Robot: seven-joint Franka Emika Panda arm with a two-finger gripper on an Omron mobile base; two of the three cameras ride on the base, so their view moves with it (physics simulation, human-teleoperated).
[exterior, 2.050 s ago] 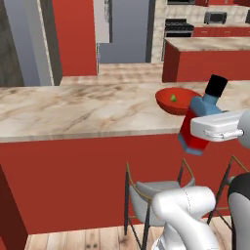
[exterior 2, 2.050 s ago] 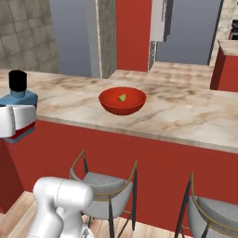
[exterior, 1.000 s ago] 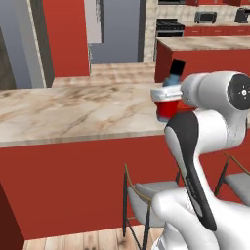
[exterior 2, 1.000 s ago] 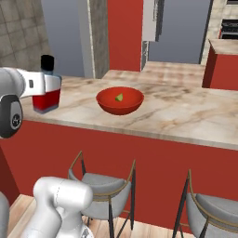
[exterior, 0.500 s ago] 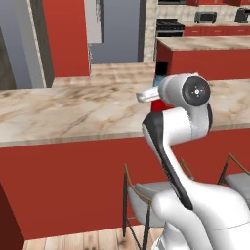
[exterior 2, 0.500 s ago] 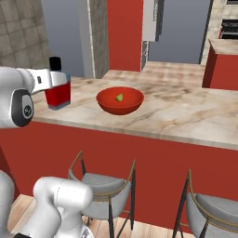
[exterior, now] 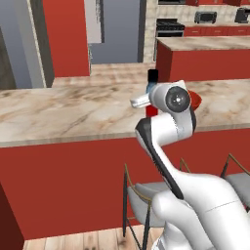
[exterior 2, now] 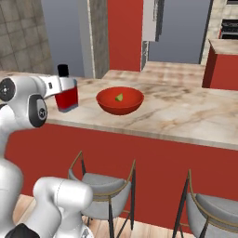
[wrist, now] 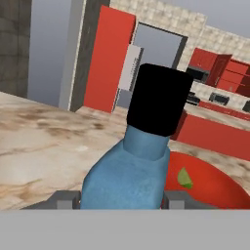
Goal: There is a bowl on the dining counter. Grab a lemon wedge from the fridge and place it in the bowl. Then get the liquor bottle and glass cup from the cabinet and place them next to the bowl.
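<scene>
My gripper (exterior 2: 65, 84) is shut on the liquor bottle (exterior 2: 68, 98), which has a red body, a blue shoulder and a black cap. The bottle stands upright at the dining counter (exterior 2: 186, 113), close to its beige marbled top and just left of the red bowl (exterior 2: 120, 104). A small yellow-green lemon wedge (exterior 2: 119, 97) lies in the bowl. In the left base view my arm hides most of the bottle (exterior: 152, 78) and bowl (exterior: 196, 100). The hand view looks past the bottle (wrist: 128, 175) to the bowl (wrist: 215, 190) and wedge (wrist: 184, 178). The glass cup is out of view.
Two grey stools (exterior 2: 100, 186) (exterior 2: 211, 207) stand against the counter's red front. Tall red and grey fronts rise across the aisle behind the counter. A second counter (exterior: 205, 53) with a red front sits at the back right.
My arm has swung the bottle in from beyond the counter's near edge to over the top, closer to the bowl. The bowl and wedge have stayed put.
</scene>
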